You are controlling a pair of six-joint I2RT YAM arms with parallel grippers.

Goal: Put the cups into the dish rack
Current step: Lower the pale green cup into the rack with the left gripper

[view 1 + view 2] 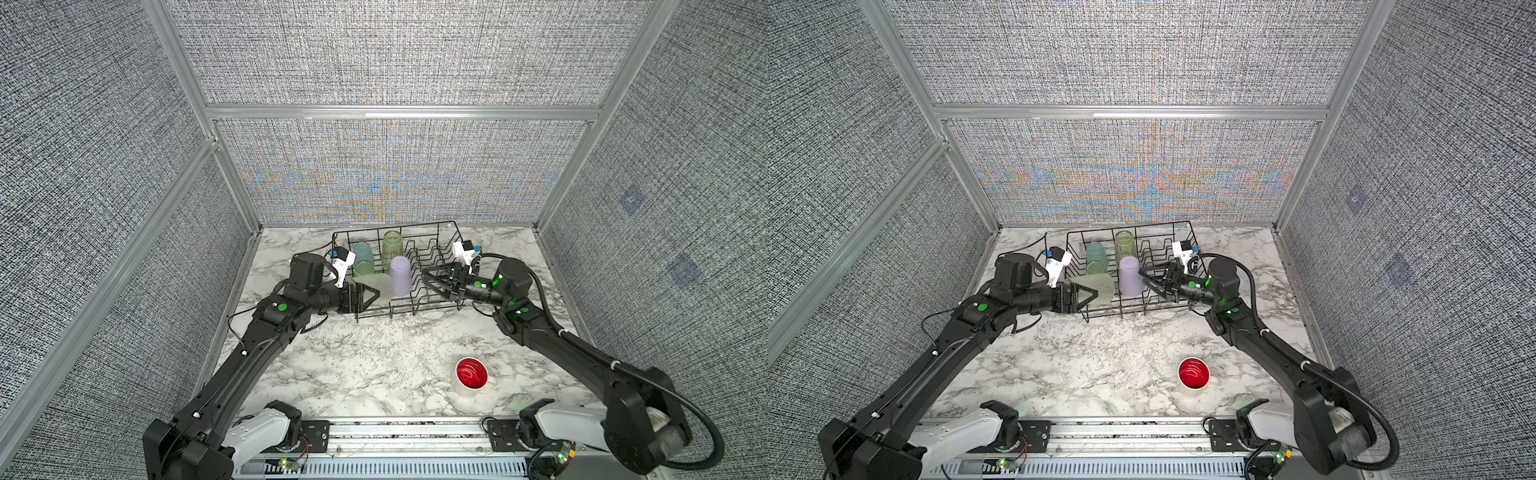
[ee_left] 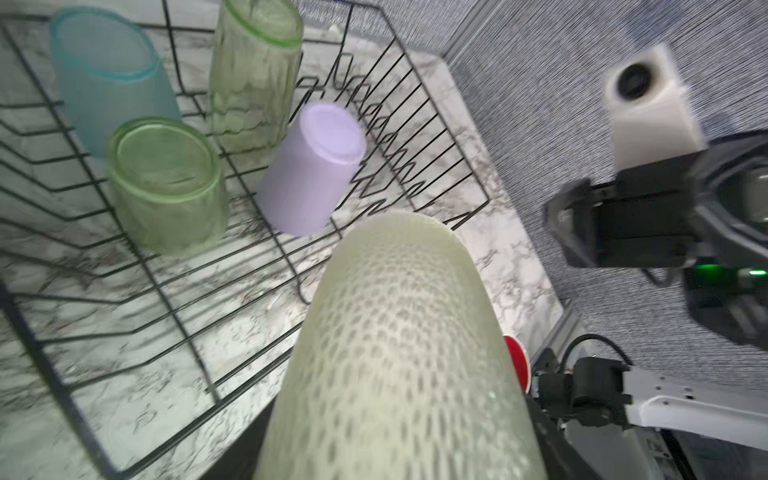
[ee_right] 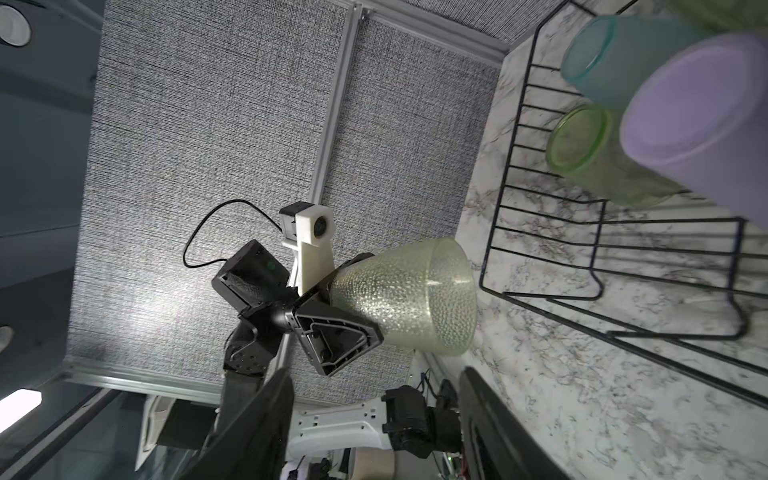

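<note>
Overhead, a black wire dish rack (image 1: 415, 311) is sitting at the far middle of a marble table (image 1: 353, 365). Four cups are standing inside its left half: a light blue cup (image 1: 362, 251) and a tall green cup (image 1: 392, 245) at the back, a short green cup (image 2: 166, 187) in front of the blue one, and a lilac cup (image 1: 401, 276), bottom up, nearest the plate slots. The left gripper (image 1: 368, 291) is reaching in from the left and clamping a frosted yellow-green cup (image 1: 376, 284), holding it on its side at the rack's near left corner, with the wide mouth pointing toward the rack. The right gripper (image 1: 424, 277) is hovering over the rack's right half, just beside the lilac cup, its jaws standing apart with nothing between them. A white cup with red inside (image 1: 471, 376) is sitting upright on the table near the right front, well apart from the rack.
</note>
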